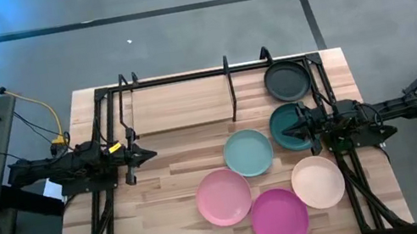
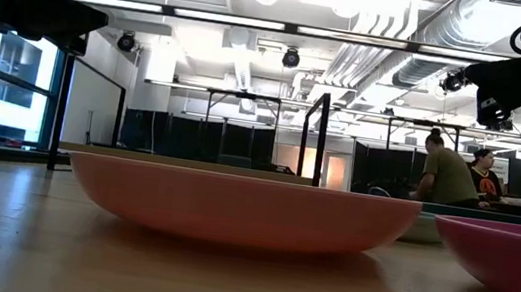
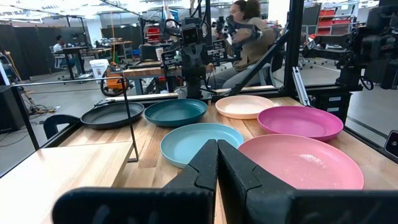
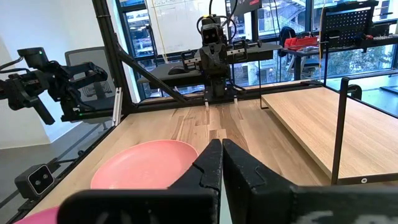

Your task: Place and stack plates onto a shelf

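Tabletop (image 1: 165, 163): broad butcher-block surface; carries everything below.

Shelf (image 1: 181, 105): narrow light-wood board at the far side, framed in thin black rods with upright dividers. No plate lies on it yet.

My arms: left arm low at the left edge, its end effector (image 1: 144, 154) empty, fingers pressed together. Right arm at the right edge, its end effector (image 1: 290, 129) also pressed together and holding nothing, tip over the dark teal plate.

Plates, six, equal size, round and shallow:
- dark grey plate (image 1: 286, 80): on the tabletop right of the shelf, far right.
- dark teal plate (image 1: 282, 121): on the tabletop just near of the shelf, right side.
- light teal plate (image 1: 247, 152): centre, just left of the dark teal one.
- light pink plate (image 1: 223, 197): nearer, left of the group.
- magenta plate (image 1: 278, 216): nearest.
- cream plate (image 1: 318, 181): near right.

Handling, as I judge it: plastic, so light, stiff and not fragile, but smooth and likely slippery. Each lies flat, so the only purchase is the raised rim. I would pinch the rim edge-on, one finger inside the lip and one outside. A single-edge grip may let a plate droop or swing, so carry it slowly. Stacked plates should nest but may slide.
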